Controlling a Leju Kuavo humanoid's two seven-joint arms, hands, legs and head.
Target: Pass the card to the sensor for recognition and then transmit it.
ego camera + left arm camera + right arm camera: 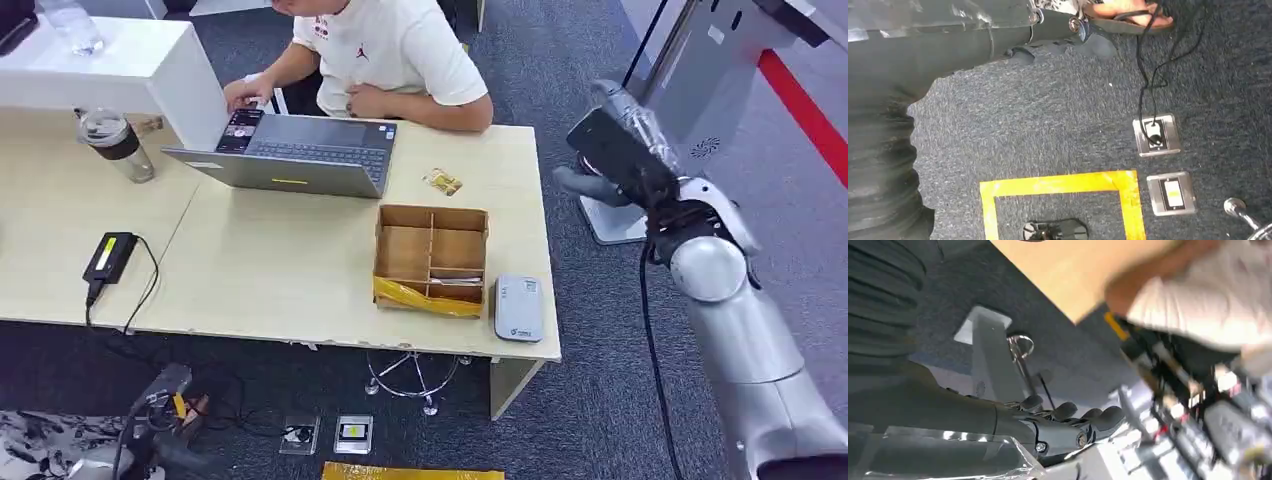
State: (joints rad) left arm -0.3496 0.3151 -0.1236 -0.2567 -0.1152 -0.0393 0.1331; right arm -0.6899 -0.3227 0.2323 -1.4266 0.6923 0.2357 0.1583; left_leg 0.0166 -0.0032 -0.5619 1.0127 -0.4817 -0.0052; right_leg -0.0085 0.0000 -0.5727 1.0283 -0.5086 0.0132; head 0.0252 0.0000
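Note:
A small yellowish card [442, 182] lies flat on the wooden table [280, 270], in front of the seated person [385, 55]. The grey-white sensor [518, 307] sits at the table's front right corner, beside a cardboard compartment box [430, 255] with a pale card-like piece [455, 282] in one front cell. My right hand [612, 155] is raised off the table's right edge, well above and right of the sensor. Its fingers [1068, 412] are loosely bent with nothing between them. My left hand [160, 387] hangs low by the floor, its fingers [1048, 27] holding nothing.
An open laptop [300, 150] lies under the person's hand at the far side. A lidded jar [115, 145] and a black power brick [110, 255] sit at the left. A white kiosk stand [700, 90] rises behind my right hand. Floor sockets [1154, 135] and yellow tape [1058, 182] lie below.

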